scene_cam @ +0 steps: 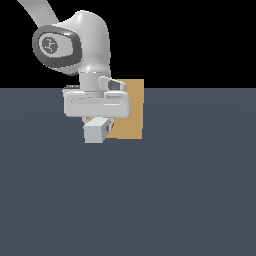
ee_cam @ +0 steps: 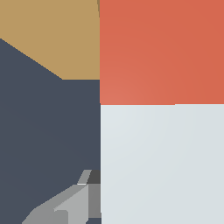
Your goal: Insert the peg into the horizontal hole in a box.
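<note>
The jaws pinch the peg [scene_cam: 96,130] above the tabletop [scene_cam: 175,190]. Its red-orange end meets the box [scene_cam: 134,112]; the hole is hidden.

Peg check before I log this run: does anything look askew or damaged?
Nothing stands out. The peg is held level in the gripper, its red end pointing at the box, which stands upright and intact. The hole is hidden.
</note>
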`<move>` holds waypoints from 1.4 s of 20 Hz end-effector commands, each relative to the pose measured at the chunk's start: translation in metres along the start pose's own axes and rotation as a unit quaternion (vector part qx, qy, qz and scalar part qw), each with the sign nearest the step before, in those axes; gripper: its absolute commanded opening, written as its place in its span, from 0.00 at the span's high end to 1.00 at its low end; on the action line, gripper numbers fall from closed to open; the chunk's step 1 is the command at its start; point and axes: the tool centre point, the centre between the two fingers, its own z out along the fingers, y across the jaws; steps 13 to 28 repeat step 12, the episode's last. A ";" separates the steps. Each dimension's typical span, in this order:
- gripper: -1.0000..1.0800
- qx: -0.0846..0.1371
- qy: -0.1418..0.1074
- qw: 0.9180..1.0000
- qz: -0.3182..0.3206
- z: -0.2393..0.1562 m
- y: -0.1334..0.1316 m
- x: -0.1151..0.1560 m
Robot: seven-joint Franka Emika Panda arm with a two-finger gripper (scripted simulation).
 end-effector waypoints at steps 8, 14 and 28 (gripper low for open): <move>1.00 -0.003 0.001 1.000 0.000 -0.003 0.003 0.039; 1.00 -0.003 0.001 1.000 0.000 -0.003 0.004 0.037; 1.00 -0.003 0.001 1.000 0.000 -0.003 0.004 0.037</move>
